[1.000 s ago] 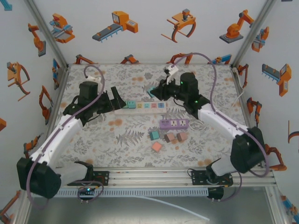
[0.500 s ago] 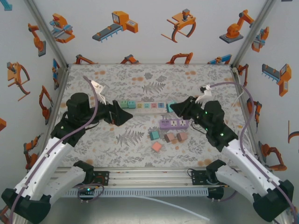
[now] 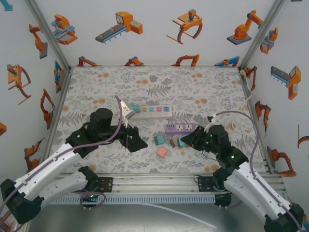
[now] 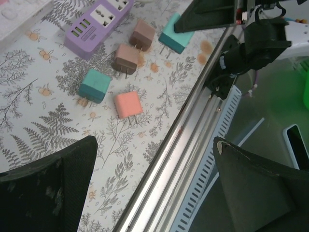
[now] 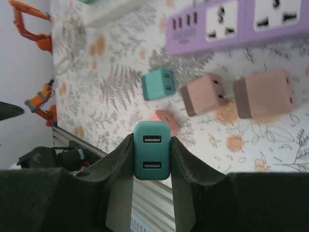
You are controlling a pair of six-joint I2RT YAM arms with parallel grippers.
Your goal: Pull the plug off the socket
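**Moved since half a second ago:** both arms have drawn back toward 6 o'clock. The right end effector (image 3: 183,141) has left the 3 o'clock end of the white power strip (image 3: 149,110) and taken the teal plug (image 5: 152,157) with it.

**Item: teal plug.** It is out of every socket and well apart from the white strip. In the top view it sits at about 5 o'clock of that strip, just at 6 o'clock of the purple power strip (image 3: 179,128).

**Held by:** the right end effector, clamped narrow on the plug's two sides. The plug's face with two USB slots is turned to the wrist camera. The plug hangs clear of the tabletop (image 3: 96,87).

**Left end effector** (image 4: 154,145): fingers spread wide with nothing between them, at 7 o'clock of the white strip.

**Nearby, lying loose:**
- a second teal block (image 5: 158,84)
- two brown blocks (image 5: 205,94)
- a pink block (image 4: 128,105)

All of these are grouped at 6 o'clock of the purple strip.

**Status, as judged:** the pull itself looks complete. What is probably left is setting the held plug down, likely among the loose ones, and opening the fingers. A teal and a green block are still seated in the white strip.
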